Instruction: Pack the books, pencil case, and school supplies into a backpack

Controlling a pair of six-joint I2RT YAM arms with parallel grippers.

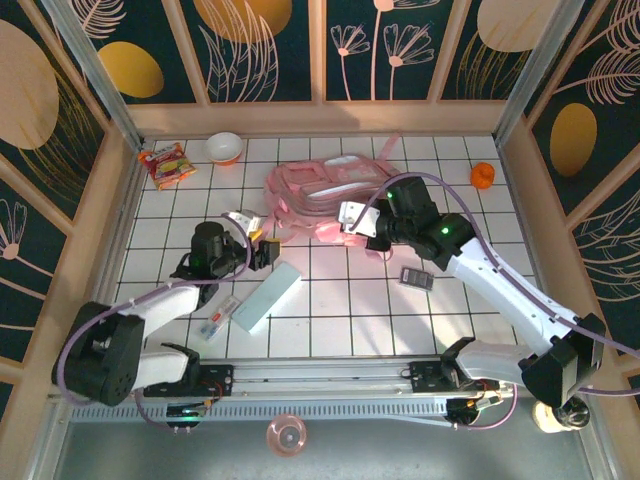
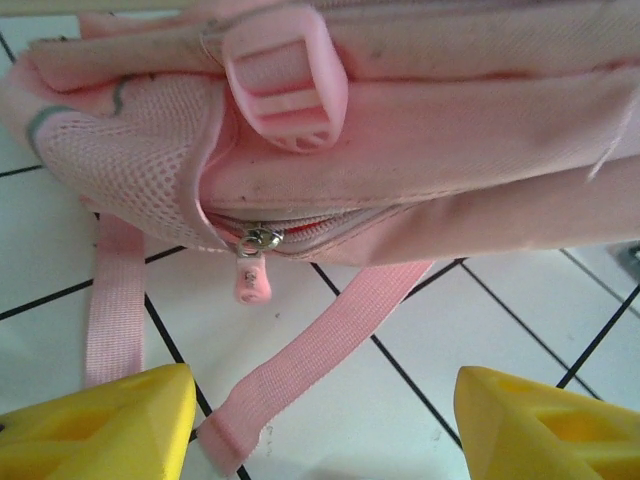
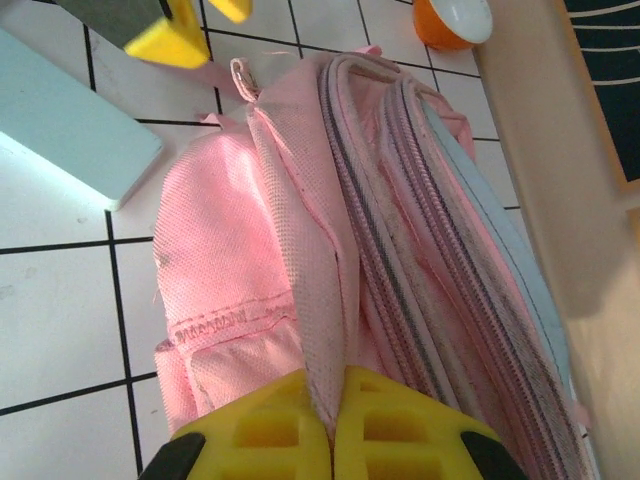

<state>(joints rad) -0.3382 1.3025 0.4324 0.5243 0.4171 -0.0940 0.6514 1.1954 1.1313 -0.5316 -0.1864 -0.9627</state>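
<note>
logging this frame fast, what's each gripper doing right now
left gripper: open, holding nothing
right gripper: closed on a fold of the backpack

From the left wrist, crops the backpack (image 2: 420, 150) at the top and right edges and cuts both left fingers (image 2: 100, 425) at the bottom. From the right wrist, cuts the right fingers (image 3: 270, 425) at the bottom, the pencil case (image 3: 65, 120) at the left, the orange object (image 3: 450, 20) at the top. From above, hides part of the backpack behind the right arm (image 1: 480, 265); leaves the face of the calculator (image 1: 416, 278) too small to read.
</note>
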